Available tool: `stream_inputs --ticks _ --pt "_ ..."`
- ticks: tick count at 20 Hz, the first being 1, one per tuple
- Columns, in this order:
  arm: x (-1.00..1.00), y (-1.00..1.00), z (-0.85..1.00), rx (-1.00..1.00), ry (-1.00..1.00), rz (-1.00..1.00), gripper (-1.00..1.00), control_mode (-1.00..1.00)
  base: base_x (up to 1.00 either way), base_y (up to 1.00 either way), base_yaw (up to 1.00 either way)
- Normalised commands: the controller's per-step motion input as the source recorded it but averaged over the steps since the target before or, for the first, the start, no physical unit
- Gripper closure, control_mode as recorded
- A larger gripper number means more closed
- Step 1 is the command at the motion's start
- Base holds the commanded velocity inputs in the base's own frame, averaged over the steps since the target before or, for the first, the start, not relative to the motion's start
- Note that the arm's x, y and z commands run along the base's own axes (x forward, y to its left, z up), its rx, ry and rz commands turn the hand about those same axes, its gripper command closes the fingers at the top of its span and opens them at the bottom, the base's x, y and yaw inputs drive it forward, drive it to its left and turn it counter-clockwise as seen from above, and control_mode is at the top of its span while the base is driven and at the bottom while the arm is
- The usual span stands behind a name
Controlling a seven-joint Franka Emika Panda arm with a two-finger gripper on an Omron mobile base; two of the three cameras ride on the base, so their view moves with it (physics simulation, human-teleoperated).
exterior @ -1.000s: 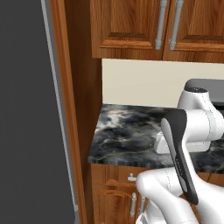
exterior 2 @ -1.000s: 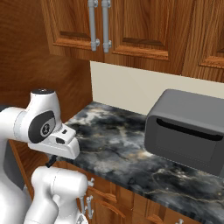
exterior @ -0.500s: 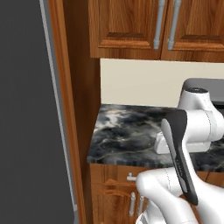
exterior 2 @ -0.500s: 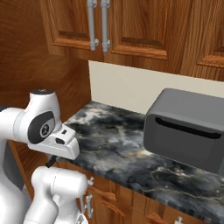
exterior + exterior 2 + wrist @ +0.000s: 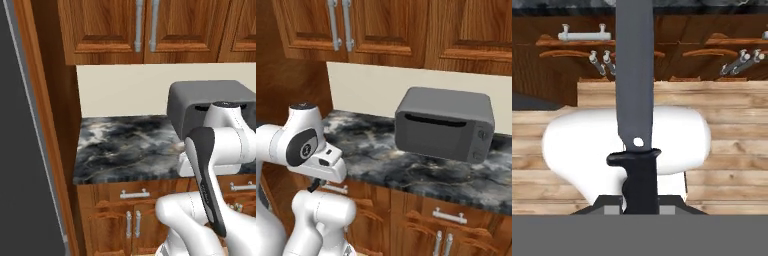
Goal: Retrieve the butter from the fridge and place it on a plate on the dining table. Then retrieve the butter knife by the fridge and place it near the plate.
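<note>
Gripper (image 5: 639,210) is clamping the knife (image 5: 635,100) by its black handle, jaws pinched tight on it. In the hand view the grey blade is running straight away from the fingers, up toward the top edge, crossing the drawers (image 5: 582,37) and cabinet doors under the counter, with plank flooring (image 5: 732,150) beneath.

In the left base view the fridge (image 5: 22,165) is sitting at the left edge as a dark grey slab, with a wood side panel (image 5: 47,125) just beside it. The marbled counter (image 5: 125,147) is running rightward from that panel, and a grey microwave (image 5: 210,100) is standing on it, partly behind the arm. Wood wall cabinets (image 5: 145,25) with metal handles are hanging above a cream backsplash (image 5: 125,90).

In the right base view the microwave (image 5: 443,122) is sitting on the counter (image 5: 421,167), well right of the arm, with drawers (image 5: 448,215) below it.
</note>
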Motion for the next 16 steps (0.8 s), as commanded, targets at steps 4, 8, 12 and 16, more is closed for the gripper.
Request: stream_inputs --ticks 4,8,12,16 --pt "0.0 0.0 0.0 0.0 0.0 0.0 1.0 1.0 -0.28 -0.99 -0.33" --pt "0.0 0.0 0.0 0.0 0.0 0.0 1.0 1.0 -0.1 -1.0 -0.37" --pt "0.0 0.0 0.0 0.0 0.0 0.0 1.0 1.0 0.0 -1.0 -0.47" --pt "0.0 0.0 0.0 0.0 0.0 0.0 1.0 1.0 0.0 -0.77 -0.76"
